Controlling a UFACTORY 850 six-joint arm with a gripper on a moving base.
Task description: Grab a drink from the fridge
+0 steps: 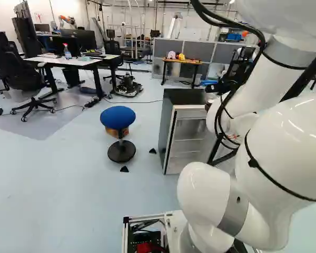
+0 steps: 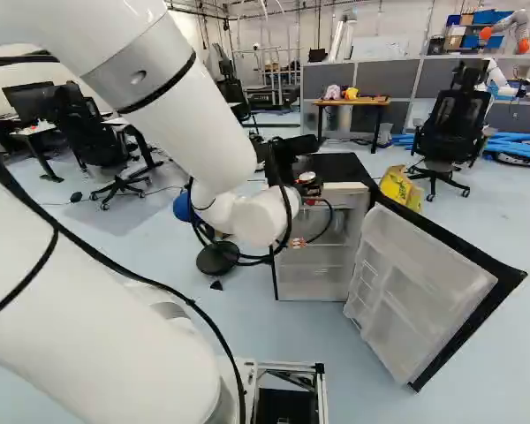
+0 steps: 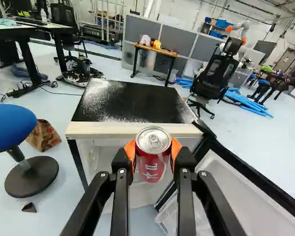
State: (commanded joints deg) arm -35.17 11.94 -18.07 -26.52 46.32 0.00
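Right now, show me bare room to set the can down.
The fridge top, white specks aside, between its pale front edge and rear. Crowded: before the front edge, where the fingers grip the can beside the open door.

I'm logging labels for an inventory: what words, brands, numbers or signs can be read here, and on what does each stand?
None reads clearly enough to quote.
Red can in the hand: white characters and a star-like mark, too unclear to read.
Yellow item by the fridge: dark marks, too small to read.
Fridge top and open door: no lettering visible.
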